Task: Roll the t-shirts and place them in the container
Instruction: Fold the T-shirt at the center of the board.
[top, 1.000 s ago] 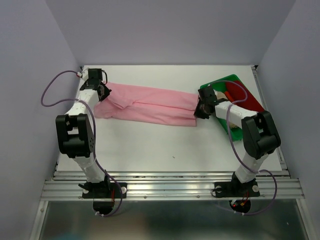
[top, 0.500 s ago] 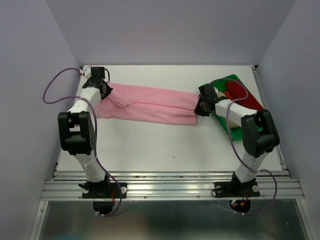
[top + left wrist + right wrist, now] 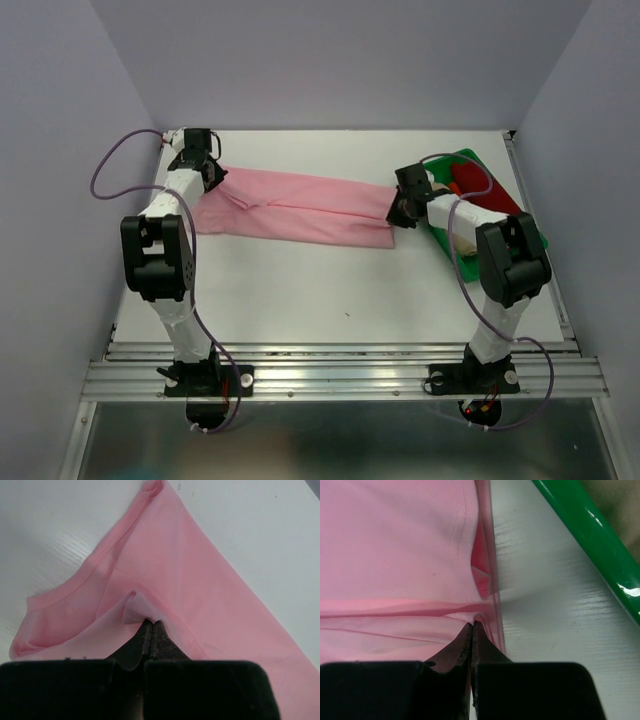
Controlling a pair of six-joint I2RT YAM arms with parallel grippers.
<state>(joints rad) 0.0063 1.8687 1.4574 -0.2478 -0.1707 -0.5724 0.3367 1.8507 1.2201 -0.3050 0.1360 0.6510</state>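
Observation:
A light pink t-shirt (image 3: 300,205) lies folded lengthwise into a long band across the white table, stretched between both grippers. My left gripper (image 3: 212,180) is shut on its left end; in the left wrist view the jaws (image 3: 151,624) pinch a fold of pink cloth (image 3: 190,580). My right gripper (image 3: 398,212) is shut on the right end; in the right wrist view the jaws (image 3: 472,625) pinch the hem of the pink cloth (image 3: 395,545). A dark red t-shirt (image 3: 470,180) and a beige one (image 3: 462,243) lie in the tray, partly hidden by my right arm.
A green plastic tray (image 3: 520,212) stands at the right edge of the table, just right of my right gripper; its rim shows in the right wrist view (image 3: 590,535). Walls close in the table on the left, back and right.
Both grippers have moved a little toward the back of the table with the pink t-shirt's ends, carrying the band with them. Both stay shut on the cloth.

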